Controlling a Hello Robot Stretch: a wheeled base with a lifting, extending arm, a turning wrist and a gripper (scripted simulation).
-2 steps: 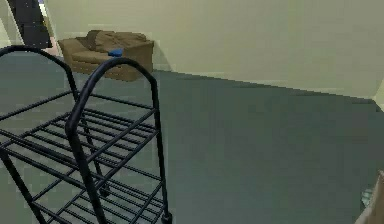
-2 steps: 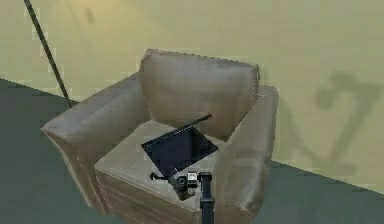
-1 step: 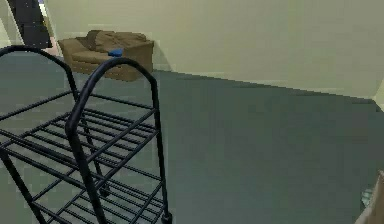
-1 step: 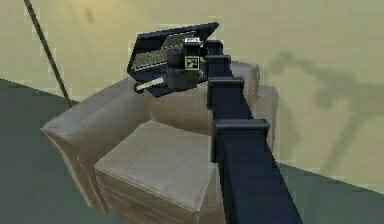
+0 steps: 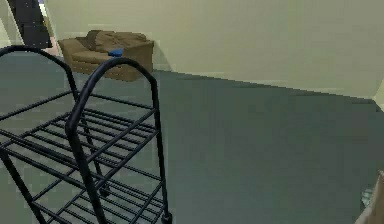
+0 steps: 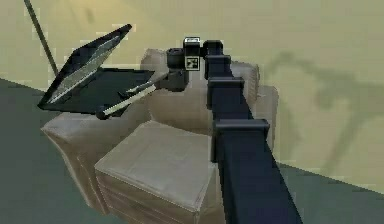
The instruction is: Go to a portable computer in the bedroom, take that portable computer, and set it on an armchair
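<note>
Forward view: a black wire cart stands near, with a brown seat far behind it.

Arm side view: the open portable computer is at the far end of the tool, toward the view's left, above the armchair at its side edge. I cannot tell whether the tool holds it.

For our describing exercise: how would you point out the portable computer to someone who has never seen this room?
Find the beige armchair against the pale wall in the arm side view. By its armrest on the picture's left, at the pincer, is the open laptop. It is thin and black with a tilted screen, unlike the soft padded chair.
</note>
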